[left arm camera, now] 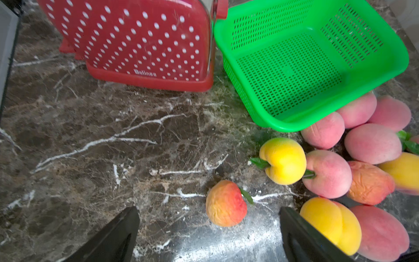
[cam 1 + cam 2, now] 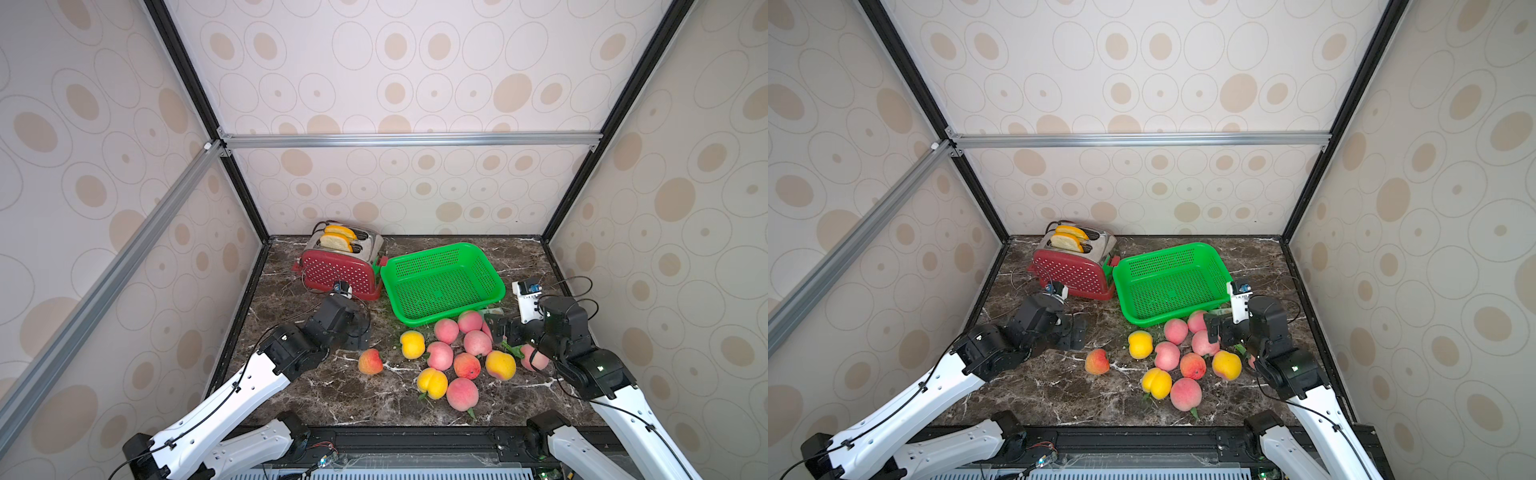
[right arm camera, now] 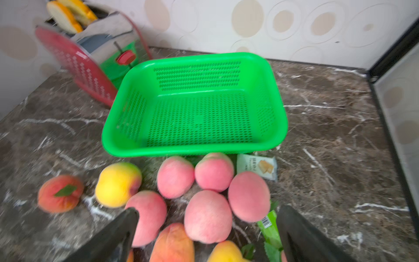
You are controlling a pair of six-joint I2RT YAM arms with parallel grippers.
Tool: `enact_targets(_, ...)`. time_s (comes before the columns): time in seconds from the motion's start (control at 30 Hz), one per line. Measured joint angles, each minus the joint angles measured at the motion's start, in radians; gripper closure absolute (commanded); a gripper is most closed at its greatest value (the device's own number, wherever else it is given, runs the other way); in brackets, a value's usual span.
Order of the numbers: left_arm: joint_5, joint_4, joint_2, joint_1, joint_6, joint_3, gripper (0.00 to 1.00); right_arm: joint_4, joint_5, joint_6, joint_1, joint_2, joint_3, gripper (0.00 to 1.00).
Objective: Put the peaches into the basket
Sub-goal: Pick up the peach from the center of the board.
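The green mesh basket [image 2: 440, 282] [image 2: 1173, 282] stands empty at the back of the marble table [image 2: 316, 386]. Several peaches lie in a cluster in front of it: pink [image 2: 477, 343], yellow [image 2: 412, 344] and orange-red ones. One orange-red peach [image 2: 370, 361] [image 1: 226, 203] lies apart to the left. My left gripper [image 2: 362, 332] [image 1: 208, 210] hangs open high above and behind that lone peach, holding nothing. My right gripper [image 2: 503, 330] [image 3: 207, 208] is open over the cluster's right side, with a pink peach [image 3: 207, 216] below its jaws, not gripped.
A red dotted toaster [image 2: 340, 270] with bread slices [image 2: 338, 239] stands against the basket's left side. A small snack packet [image 3: 257, 166] and a green wrapper [image 3: 268, 229] lie by the right-hand peaches. Patterned walls close in the table on three sides.
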Motion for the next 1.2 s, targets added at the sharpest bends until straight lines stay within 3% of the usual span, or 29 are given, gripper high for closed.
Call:
enact_targets(0.3, 0.067, 0.01, 0.046, -0.128, -0.118, -0.182, 0.01, -0.201, -0.013, 0.066, 0.278, -0.015, 0.021, 0.0)
enact_targets(0.43, 0.083, 0.06, 0.119, -0.152, -0.142, -0.216, 0.01, -0.218, -0.006, 0.092, 0.417, -0.011, 0.021, 0.0)
enact_targets(0.6, 0.083, 0.121, 0.179, -0.157, -0.157, -0.227, 0.01, -0.215, 0.013, 0.144, 0.506, -0.016, 0.01, 0.0)
enact_targets(1.2, 0.034, 0.227, 0.397, -0.157, -0.158, -0.227, 0.04, -0.134, 0.01, 0.134, 0.555, 0.052, -0.047, 0.0)
